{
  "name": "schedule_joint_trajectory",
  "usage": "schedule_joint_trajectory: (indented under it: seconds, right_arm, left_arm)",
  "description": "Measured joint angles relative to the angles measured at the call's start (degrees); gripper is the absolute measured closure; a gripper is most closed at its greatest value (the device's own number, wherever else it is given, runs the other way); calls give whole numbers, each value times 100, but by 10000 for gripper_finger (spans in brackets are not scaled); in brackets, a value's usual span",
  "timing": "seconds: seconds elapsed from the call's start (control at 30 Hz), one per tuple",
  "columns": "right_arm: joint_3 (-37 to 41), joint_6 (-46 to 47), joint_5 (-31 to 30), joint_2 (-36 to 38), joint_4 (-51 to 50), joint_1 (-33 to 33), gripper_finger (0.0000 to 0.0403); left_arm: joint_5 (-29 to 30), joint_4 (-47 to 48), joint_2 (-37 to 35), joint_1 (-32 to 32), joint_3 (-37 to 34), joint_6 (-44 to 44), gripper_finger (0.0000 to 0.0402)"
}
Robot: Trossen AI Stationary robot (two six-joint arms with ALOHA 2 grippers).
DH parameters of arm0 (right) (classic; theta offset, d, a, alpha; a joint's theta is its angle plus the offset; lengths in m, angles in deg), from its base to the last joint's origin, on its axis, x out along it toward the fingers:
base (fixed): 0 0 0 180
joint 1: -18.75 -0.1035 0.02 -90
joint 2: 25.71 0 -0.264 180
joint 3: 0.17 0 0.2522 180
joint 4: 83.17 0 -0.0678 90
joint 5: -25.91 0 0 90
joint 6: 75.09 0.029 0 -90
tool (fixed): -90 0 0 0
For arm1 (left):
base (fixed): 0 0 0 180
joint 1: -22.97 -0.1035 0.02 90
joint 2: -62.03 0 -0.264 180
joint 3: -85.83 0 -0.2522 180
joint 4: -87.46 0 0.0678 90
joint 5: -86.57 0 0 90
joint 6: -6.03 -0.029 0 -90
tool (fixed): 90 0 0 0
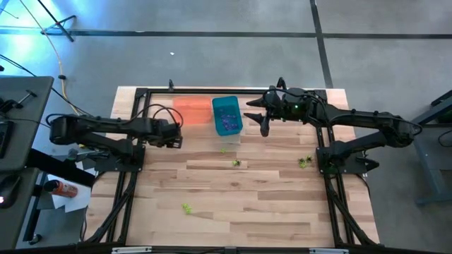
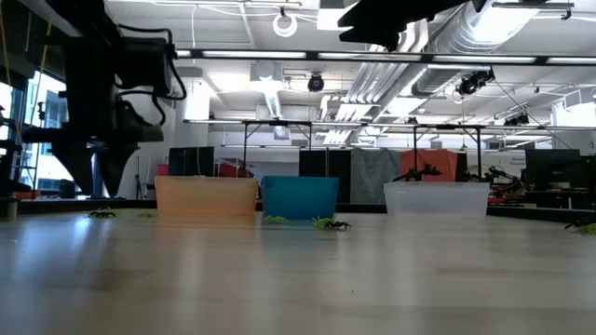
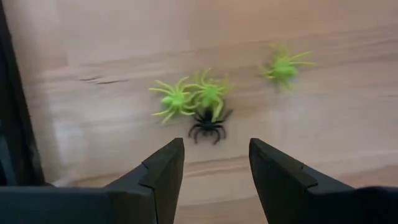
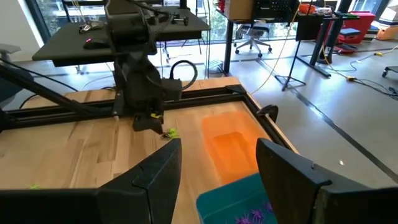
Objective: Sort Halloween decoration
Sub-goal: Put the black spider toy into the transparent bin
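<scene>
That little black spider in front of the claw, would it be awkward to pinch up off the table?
Probably fiddly. The black spider looks tiny and flat on the wooden table, so it is likely very light and may skid when nudged. Its thin legs touch a green spider, so the open left gripper might drag both.

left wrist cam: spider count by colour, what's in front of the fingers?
Yellow-green spiders: 3
Black spider: 1
Total: 4, all on the wooden table, ahead of the left gripper, which is open and holding nothing.
</scene>
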Motion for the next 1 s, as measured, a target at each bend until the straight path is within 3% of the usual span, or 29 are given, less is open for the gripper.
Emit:
schedule_joint_trajectory:
  seconds: [0.37,0.5,0.67,0.77,1.0]
  right_arm:
    - [0,21,-288,-2,-152,0,199]
    - [0,268,-289,-2,-192,0,199]
    - [0,317,-288,-4,-348,0,199]
    - [0,317,-288,-4,-397,-2,199]
    - [0,310,-288,-4,-393,-4,199]
  left_arm:
    - [-54,-756,670,-229,-189,-516,234]
    - [-390,-686,916,-261,-165,-623,234]
    - [-364,-574,1018,-181,-162,-723,240]
    - [-464,-571,1003,-181,-124,-853,269]
    - [-802,-308,887,-170,41,-1615,392]
